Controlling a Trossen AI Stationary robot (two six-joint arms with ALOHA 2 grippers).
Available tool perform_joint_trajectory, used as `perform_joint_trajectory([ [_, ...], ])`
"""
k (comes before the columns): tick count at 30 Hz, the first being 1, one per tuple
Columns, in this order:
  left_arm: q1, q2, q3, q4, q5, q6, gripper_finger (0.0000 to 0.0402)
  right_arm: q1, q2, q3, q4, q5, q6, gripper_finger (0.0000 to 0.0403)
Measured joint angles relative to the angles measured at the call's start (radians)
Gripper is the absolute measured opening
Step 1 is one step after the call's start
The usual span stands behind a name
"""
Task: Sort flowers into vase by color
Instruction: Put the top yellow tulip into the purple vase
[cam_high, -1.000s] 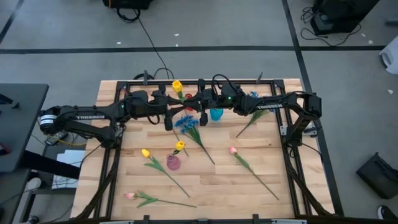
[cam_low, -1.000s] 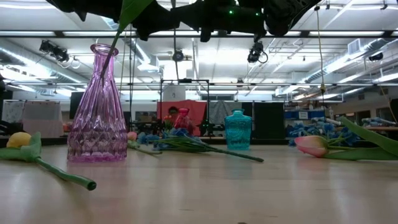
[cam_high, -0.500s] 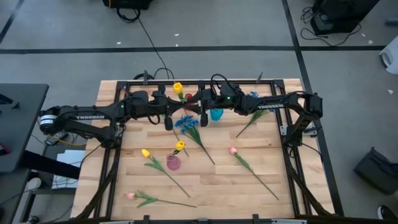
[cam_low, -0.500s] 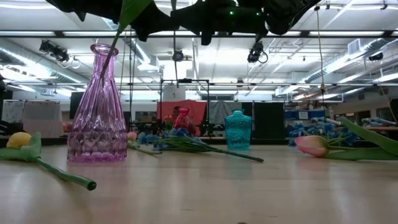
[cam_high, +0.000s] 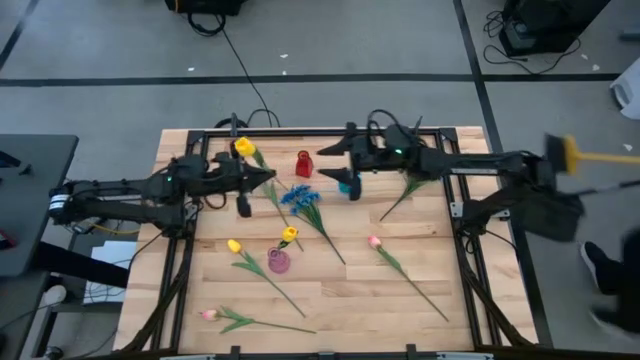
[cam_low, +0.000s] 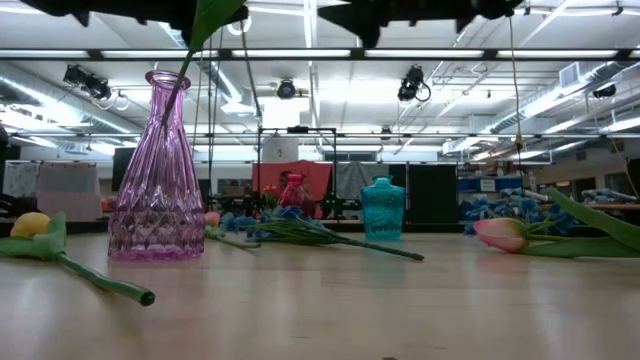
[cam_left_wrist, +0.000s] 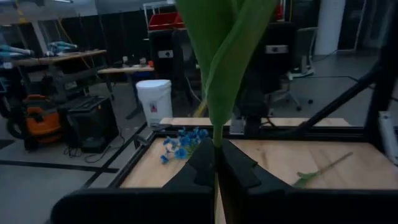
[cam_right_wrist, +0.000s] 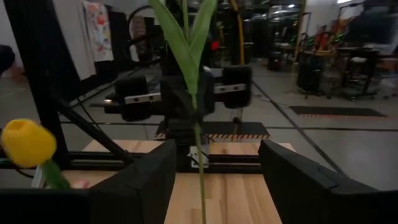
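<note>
**Left gripper holds a yellow tulip near the red vase**

The left gripper is clamped on the stem of a yellow tulip. It is in the air, left of the red vase, and the bloom points to the far edge of the table. In the left wrist view the two fingers press together on the stem, with green leaves above them.

The right gripper is just right of the red vase, above the teal vase. Its fingers stand apart and hold nothing.

The blue flowers lie just in front of the red vase. The pink vase stands further to the front, with one yellow tulip in it. Another yellow tulip lies left of the pink vase. A pink tulip lies to its right. A second pink tulip lies near the front edge.
</note>
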Motion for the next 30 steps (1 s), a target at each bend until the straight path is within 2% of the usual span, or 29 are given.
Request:
perform_joint_trajectory([
  [7, -0.085, -0.079, -0.083, -0.015, 0.02, -0.059, 0.0011, 0.014, -0.171, -0.26, 0.1, 0.155, 0.045, 0.0239],
  [13, -0.138, -0.127, -0.064, -0.165, 0.03, -0.078, 0.0012, 0.023, -0.244, -0.433, 0.205, 0.198, 0.11, 0.0239],
  [22, -0.239, -0.173, -0.062, -0.162, 0.187, -0.142, 0.0012, 0.054, -0.287, -0.497, 0.209, 0.316, 0.114, 0.0239],
  [30, -0.324, -0.118, -0.061, -0.058, 0.198, -0.168, 0.0012, 0.054, -0.291, -0.496, 0.225, 0.344, 0.115, 0.0239],
])
